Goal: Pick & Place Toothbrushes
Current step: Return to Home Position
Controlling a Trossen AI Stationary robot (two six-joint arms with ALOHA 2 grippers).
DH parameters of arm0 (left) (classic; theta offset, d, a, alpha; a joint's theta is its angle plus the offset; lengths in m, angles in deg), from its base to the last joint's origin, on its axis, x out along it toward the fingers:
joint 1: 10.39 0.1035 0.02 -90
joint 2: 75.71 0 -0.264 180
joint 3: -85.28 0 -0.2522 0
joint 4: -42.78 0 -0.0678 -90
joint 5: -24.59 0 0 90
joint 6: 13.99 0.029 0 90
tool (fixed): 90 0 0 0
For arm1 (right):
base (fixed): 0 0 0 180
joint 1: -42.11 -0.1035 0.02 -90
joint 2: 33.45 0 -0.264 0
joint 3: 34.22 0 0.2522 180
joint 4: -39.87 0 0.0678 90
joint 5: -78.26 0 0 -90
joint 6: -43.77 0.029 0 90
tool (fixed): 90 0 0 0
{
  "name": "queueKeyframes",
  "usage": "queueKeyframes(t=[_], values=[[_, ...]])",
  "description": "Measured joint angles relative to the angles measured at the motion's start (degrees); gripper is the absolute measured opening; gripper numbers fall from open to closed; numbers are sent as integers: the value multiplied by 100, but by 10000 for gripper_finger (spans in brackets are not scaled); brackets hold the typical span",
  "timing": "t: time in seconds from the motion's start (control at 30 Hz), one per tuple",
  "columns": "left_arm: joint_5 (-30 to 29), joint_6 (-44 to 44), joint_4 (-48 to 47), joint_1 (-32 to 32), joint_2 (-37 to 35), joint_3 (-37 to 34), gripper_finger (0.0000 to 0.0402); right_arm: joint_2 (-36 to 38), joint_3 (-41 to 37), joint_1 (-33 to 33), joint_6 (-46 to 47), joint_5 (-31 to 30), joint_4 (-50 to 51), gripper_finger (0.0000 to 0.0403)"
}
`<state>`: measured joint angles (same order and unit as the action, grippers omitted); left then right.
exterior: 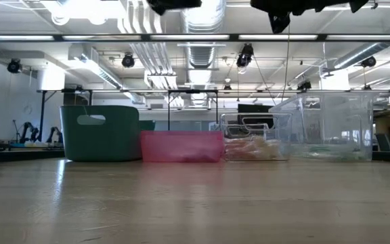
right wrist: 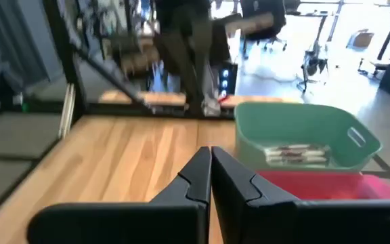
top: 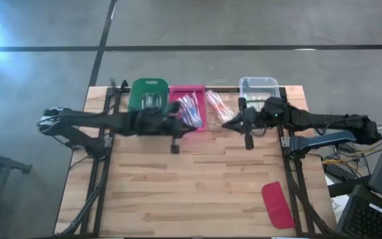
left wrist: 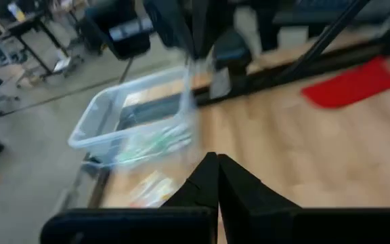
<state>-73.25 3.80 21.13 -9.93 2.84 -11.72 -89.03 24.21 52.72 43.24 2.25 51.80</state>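
**Both claws shut and empty, brushes all binned behind them**

Left gripper [left wrist: 215, 181]: fingers pressed together, nothing between them. It hung at the near side of the green bin [top: 149, 87] and red bin [top: 186, 89], above rim height in the low view.

The toothbrushes [top: 190, 108] lay in the row of bins at the far edge of the table [top: 197, 186]. Some were in the green bin, a bundle was in the red bin, and more were in the low clear tray [exterior: 256, 132]. Contents of the tall clear bin [top: 258, 82] were hard to read. Long axes ran roughly far-to-near, slightly slanted.

Right gripper [right wrist: 208, 173]: also closed on nothing, just near-side of the two clear bins.

I saw no loose brush on the boards, only the red lid [top: 277, 204] at the near right. So the pull-back probably needs no grasp, just clearance over the rims.
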Motion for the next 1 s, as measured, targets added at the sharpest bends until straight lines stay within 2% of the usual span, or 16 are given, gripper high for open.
queueKeyframes(t=[0.2,0.43,0.7,1.0], values=[[-656,-669,793,-641,-1656,-1871,1,222,-190,-392,-270,-231,613,8],[-741,-991,1450,-819,-3734,-3716,1,1453,-1171,-330,-195,-469,733,8],[-740,-674,1569,-814,-5394,-4902,1,2923,-2215,-292,-61,-331,601,8],[-738,-579,2383,-812,-6530,-6031,1,3723,-3019,-203,37,-188,283,8]])
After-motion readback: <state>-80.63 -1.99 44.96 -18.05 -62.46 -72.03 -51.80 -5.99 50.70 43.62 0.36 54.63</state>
